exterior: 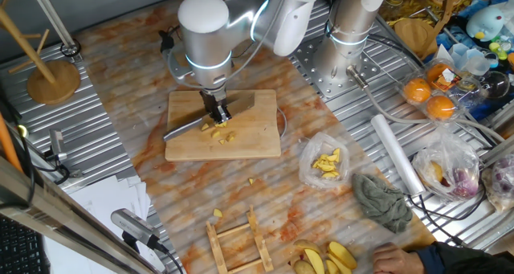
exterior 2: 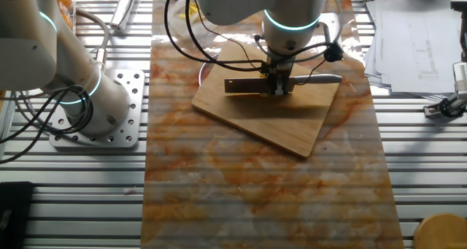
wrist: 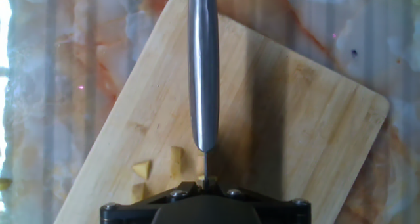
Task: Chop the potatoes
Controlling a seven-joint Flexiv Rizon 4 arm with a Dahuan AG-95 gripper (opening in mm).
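Several small pale-yellow potato chunks (exterior: 219,132) lie near the middle of the wooden cutting board (exterior: 257,141). In the hand view the chunks (wrist: 141,169) sit at the lower left of the board (wrist: 295,119). My gripper (exterior: 217,112) stands right over them, shut on a steel knife (exterior: 181,132). The knife's handle (wrist: 203,66) points to the left and its thin blade edge runs under the gripper (wrist: 205,182). In the other fixed view the gripper (exterior 2: 277,87) holds the knife (exterior 2: 244,85) level across the board (exterior 2: 292,125), low over it.
A clear bag of brighter yellow pieces (exterior: 325,163), a grey cloth (exterior: 381,202), a white roll (exterior: 395,153) and oranges (exterior: 430,97) lie to the right. Yellow wedges (exterior: 333,258), a person's hand (exterior: 401,258) and a wooden rack (exterior: 237,242) are at the front. Stray chunks (exterior: 217,214) lie on the table.
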